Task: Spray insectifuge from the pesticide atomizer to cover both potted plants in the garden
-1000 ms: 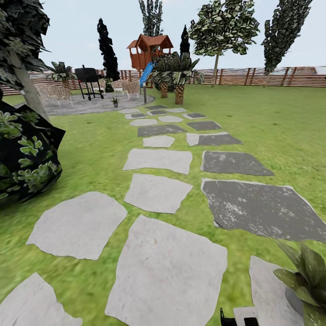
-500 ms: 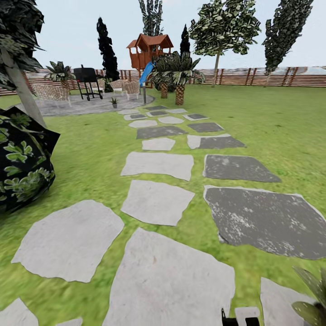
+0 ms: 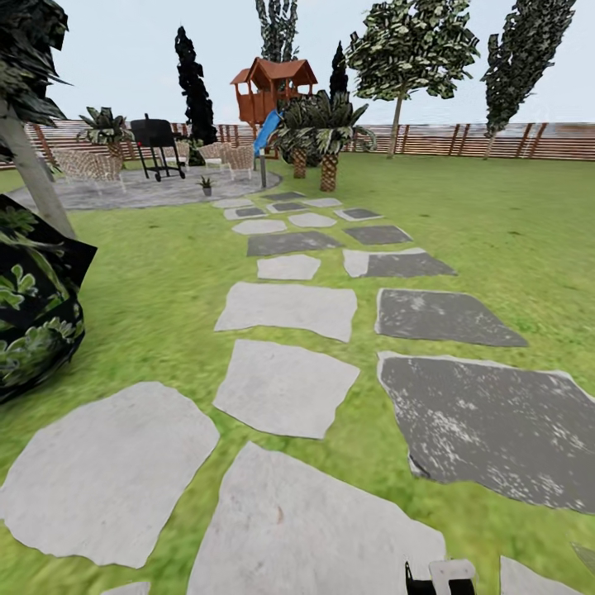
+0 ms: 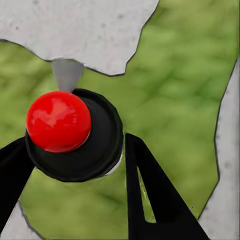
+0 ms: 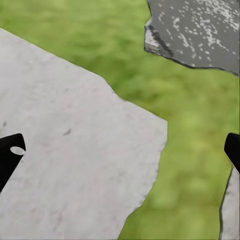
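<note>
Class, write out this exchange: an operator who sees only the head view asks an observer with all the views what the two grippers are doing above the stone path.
Operator: What is at the left gripper?
Observer: The left gripper has its black fingers closed on a black round object topped by a red ball, perhaps the atomizer.
Operator: And the right?
Observer: The right gripper is wide open, with nothing between its fingers.
Operator: What lies under it?
Observer: A pale grey stepping stone edged by green grass.

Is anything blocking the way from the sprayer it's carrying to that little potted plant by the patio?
Nothing visible. Stepping stones and lawn run openly from the sprayer to the plant; the palms stand right of the path, the bush left.
</note>
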